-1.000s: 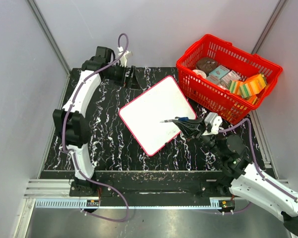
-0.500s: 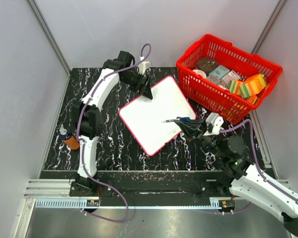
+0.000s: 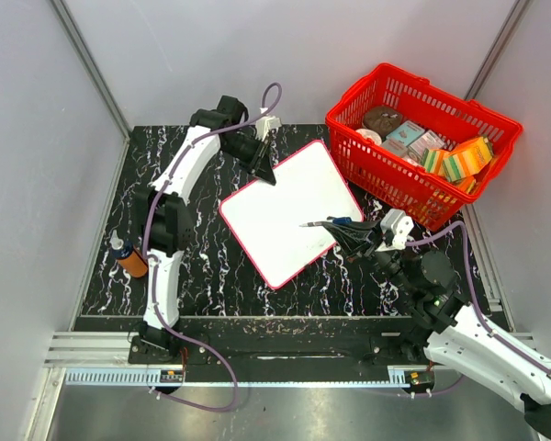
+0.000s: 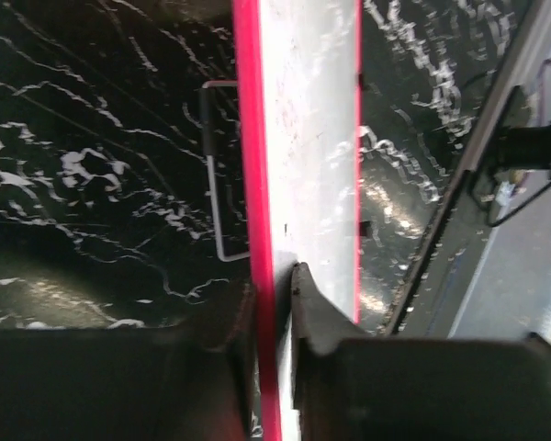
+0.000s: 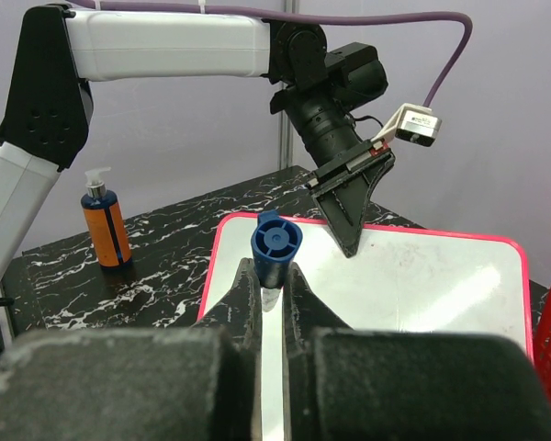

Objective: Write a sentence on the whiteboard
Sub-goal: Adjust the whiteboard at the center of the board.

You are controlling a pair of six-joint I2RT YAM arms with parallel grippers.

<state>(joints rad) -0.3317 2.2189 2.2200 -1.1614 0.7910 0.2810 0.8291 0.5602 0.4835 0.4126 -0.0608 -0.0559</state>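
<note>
We've a red basket (image 3: 422, 147) beside the whiteboard (image 3: 285, 216). Stretched far, left gripper (image 3: 265, 175) pinches its rim; right gripper (image 3: 338, 230) clamps a marker (image 5: 275, 243).

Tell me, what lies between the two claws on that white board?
Only bare whiteboard: between the left gripper on its far edge and the marker in the right gripper, no writing shows. Clearest in the top view.
</note>
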